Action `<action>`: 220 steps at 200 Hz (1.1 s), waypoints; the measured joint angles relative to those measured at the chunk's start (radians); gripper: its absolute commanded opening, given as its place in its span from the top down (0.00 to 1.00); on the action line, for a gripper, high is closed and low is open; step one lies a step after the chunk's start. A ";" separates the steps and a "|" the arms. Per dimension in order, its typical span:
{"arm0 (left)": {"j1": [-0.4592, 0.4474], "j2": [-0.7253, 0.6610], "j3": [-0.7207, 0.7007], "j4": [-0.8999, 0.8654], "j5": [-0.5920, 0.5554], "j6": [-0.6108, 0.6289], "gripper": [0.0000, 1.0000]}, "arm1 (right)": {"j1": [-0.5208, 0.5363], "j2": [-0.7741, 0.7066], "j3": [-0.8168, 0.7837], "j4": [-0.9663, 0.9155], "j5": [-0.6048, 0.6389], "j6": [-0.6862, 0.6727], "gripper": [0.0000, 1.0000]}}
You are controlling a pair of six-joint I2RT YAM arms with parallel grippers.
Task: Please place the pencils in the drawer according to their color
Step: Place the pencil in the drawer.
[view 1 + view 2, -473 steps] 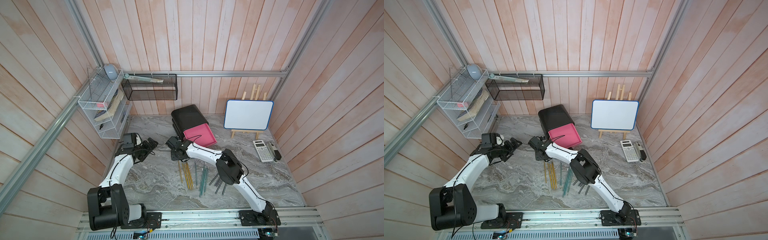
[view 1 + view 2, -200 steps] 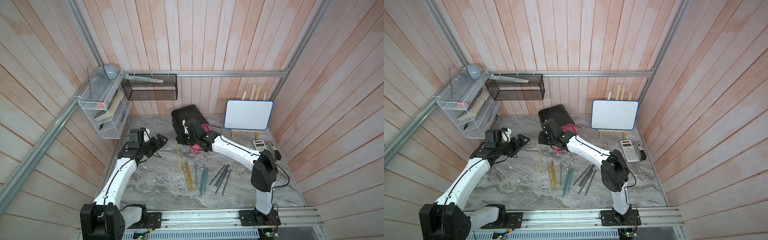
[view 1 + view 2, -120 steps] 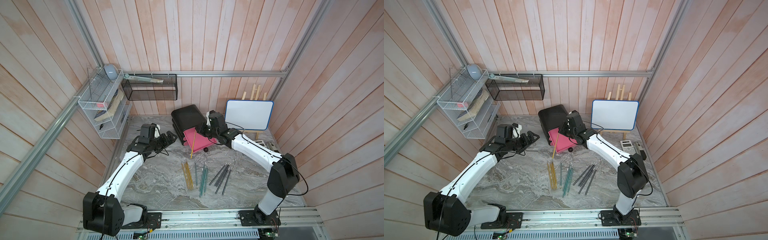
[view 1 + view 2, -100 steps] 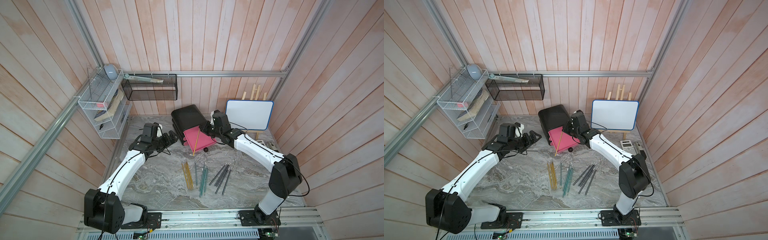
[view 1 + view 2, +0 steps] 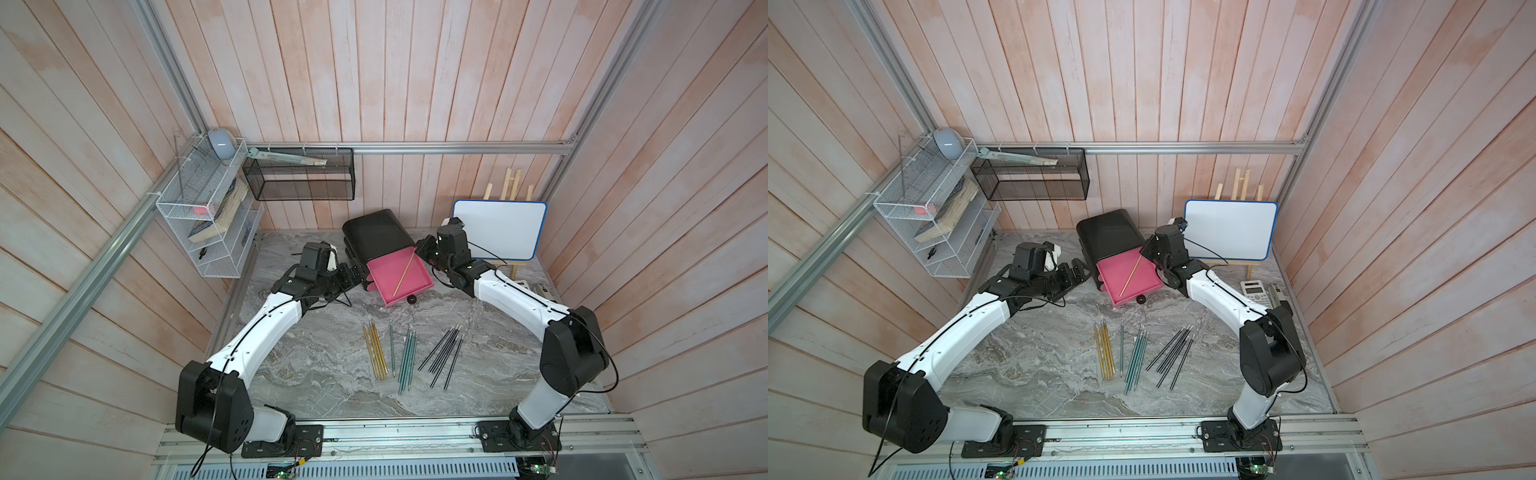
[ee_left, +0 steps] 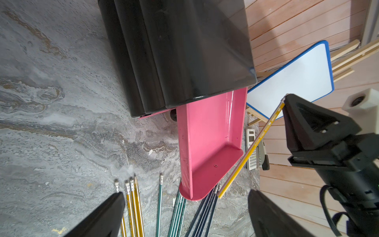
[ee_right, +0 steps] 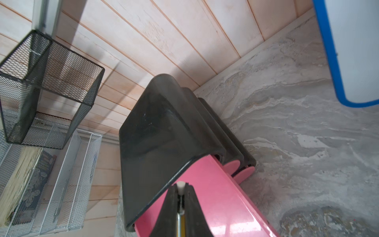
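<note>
Right now the yellow pencil (image 5: 404, 275) hangs over the open top drawer (image 5: 384, 272), the pink tray pulled out of the black cabinet (image 5: 376, 237). The right arm's fingers (image 7: 166, 215) are pressed together on its eraser end, with the white eraser poking out between the tips. They sit above the drawer's back corner, on the side nearest the right arm, just in front of the cabinet's edge. From there the pencil slants down and across the drawer toward its front corner on the left arm's side. Its long axis runs diagonally across the drawer, nearly corner to corner. Whether the tip already touches the drawer floor I cannot tell.

The left arm's fingers (image 6: 106, 215) stand apart and hold nothing. They hover beside the drawer on its opposite side, close to the cabinet's lower fronts.

The remaining pencils lie on the surface in front of the drawer, well apart from it: a yellow group (image 5: 376, 351), one lone greenish pencil (image 5: 392, 353), a teal group (image 5: 407, 359) and a black group (image 5: 442, 355).

The release likely turns on the eraser end. It should drop inside the side wall, not across the wall, so a slight shift toward the drawer's middle looks wise.
</note>
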 measured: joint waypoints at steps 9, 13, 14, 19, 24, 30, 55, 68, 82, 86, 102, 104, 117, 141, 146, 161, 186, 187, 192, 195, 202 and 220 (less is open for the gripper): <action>-0.005 0.003 0.000 0.000 0.000 -0.001 0.00 | 0.000 0.001 0.000 0.009 0.017 -0.002 1.00; -0.007 0.005 0.000 0.000 0.000 -0.001 0.01 | 0.000 0.001 0.000 0.015 0.024 -0.003 1.00; -0.008 0.005 0.000 0.000 0.000 -0.001 0.01 | 0.000 0.001 0.000 0.016 0.025 -0.003 1.00; -0.010 0.007 0.001 0.000 0.000 -0.001 0.01 | 0.000 0.002 0.000 0.021 0.032 -0.004 1.00; -0.011 0.008 0.002 0.000 0.000 -0.002 0.00 | 0.000 0.003 0.000 0.026 0.040 -0.006 1.00; -0.013 0.010 0.003 0.000 0.000 -0.003 0.00 | 0.000 0.006 0.000 0.031 0.048 -0.008 1.00; -0.019 0.011 0.010 0.001 -0.001 -0.007 0.01 | 0.000 0.027 0.000 0.051 0.072 -0.023 1.00; -0.020 0.011 0.011 0.005 -0.001 -0.007 0.01 | 0.000 0.041 0.000 0.054 0.077 -0.028 1.00; -0.021 0.011 0.011 0.007 -0.002 -0.007 0.00 | 0.003 0.058 0.000 0.055 0.082 -0.038 1.00; -0.021 0.012 0.011 0.007 -0.002 -0.008 0.01 | 0.004 0.061 0.000 0.055 0.083 -0.041 1.00; -0.022 0.013 0.011 0.007 -0.003 -0.007 0.00 | 0.013 0.076 0.000 0.054 0.085 -0.053 1.00; -0.022 0.013 0.011 0.007 -0.003 -0.008 0.00 | 0.014 0.077 0.000 0.055 0.085 -0.053 1.00; -0.023 0.013 0.011 0.007 -0.004 -0.007 0.01 | 0.024 0.086 0.000 0.054 0.086 -0.060 1.00; -0.024 0.013 0.011 0.007 -0.004 -0.007 0.00 | 0.043 0.105 0.001 0.053 0.085 -0.074 1.00; -0.024 0.013 0.011 0.007 -0.005 -0.007 0.01 | 0.046 0.109 0.002 0.053 0.085 -0.076 1.00; -0.024 0.013 0.011 0.007 -0.005 -0.007 0.00 | 0.054 0.120 0.003 0.051 0.085 -0.079 1.00; -0.024 0.013 0.011 0.008 -0.005 -0.007 0.00 | 0.061 0.127 0.003 0.049 0.085 -0.079 1.00; -0.024 0.013 0.011 0.008 -0.005 -0.007 0.00 | 0.061 0.127 0.003 0.049 0.085 -0.079 1.00; -0.024 0.013 0.011 0.008 -0.005 -0.007 0.01 | 0.062 0.127 0.003 0.049 0.084 -0.079 0.95; -0.024 0.013 0.011 0.009 -0.005 -0.007 0.01 | 0.062 0.127 0.003 0.049 0.084 -0.079 0.92; -0.024 0.013 0.011 0.010 -0.004 -0.007 0.00 | 0.062 0.127 0.003 0.049 0.084 -0.078 0.84; -0.024 0.013 0.011 0.016 -0.004 -0.007 0.00 | 0.062 0.127 0.003 0.042 0.079 -0.085 0.71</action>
